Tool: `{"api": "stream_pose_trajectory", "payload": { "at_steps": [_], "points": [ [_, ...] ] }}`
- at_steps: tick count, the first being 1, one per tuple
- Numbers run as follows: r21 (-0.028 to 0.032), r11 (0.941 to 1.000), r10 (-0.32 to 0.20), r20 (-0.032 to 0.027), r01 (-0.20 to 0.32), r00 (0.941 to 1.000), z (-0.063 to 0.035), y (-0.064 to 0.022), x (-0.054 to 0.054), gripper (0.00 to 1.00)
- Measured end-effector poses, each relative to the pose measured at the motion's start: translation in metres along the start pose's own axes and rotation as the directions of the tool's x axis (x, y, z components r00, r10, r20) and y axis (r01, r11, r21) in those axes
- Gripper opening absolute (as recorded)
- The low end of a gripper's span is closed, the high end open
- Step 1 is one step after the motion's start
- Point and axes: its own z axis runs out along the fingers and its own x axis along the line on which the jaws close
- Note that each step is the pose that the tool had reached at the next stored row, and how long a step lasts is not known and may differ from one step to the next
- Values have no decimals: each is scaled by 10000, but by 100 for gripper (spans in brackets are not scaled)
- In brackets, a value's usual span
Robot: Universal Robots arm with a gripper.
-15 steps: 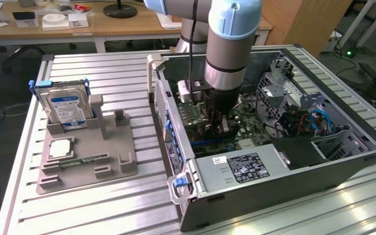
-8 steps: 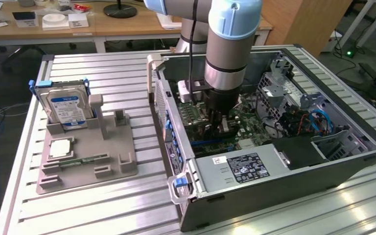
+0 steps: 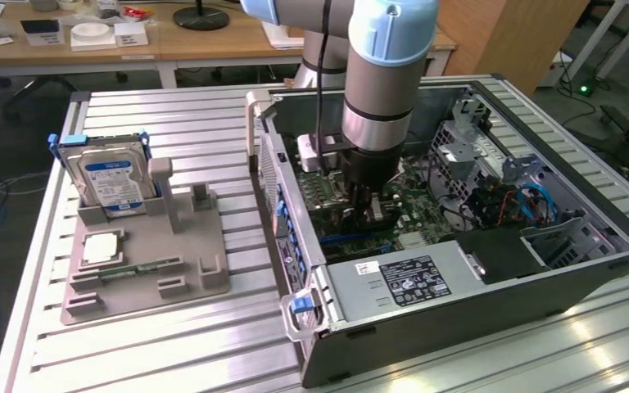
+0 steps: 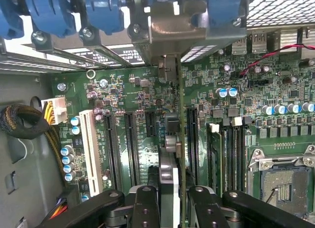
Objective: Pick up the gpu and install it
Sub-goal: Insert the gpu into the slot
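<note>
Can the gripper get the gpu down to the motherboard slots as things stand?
Probably yes: the gripper holds the gpu edge-on just above the motherboard, bracket near the case's rear wall, nothing visibly between.

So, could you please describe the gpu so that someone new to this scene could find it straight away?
Start at the open computer case on the slatted metal table and follow the arm down to the motherboard. The gpu is the thin card standing on edge there, held between the fingers, its metal bracket at the case's rear slots. Unlike the empty slots beside it, it stands above the board.
</note>
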Motion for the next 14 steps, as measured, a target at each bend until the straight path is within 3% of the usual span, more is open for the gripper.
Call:
{"api": "stream_pose_trajectory", "payload": {
  "at_steps": [14],
  "points": [
    [-1,9996,-277,9,277,9996,-3,3,-34,28]
  ]
}}
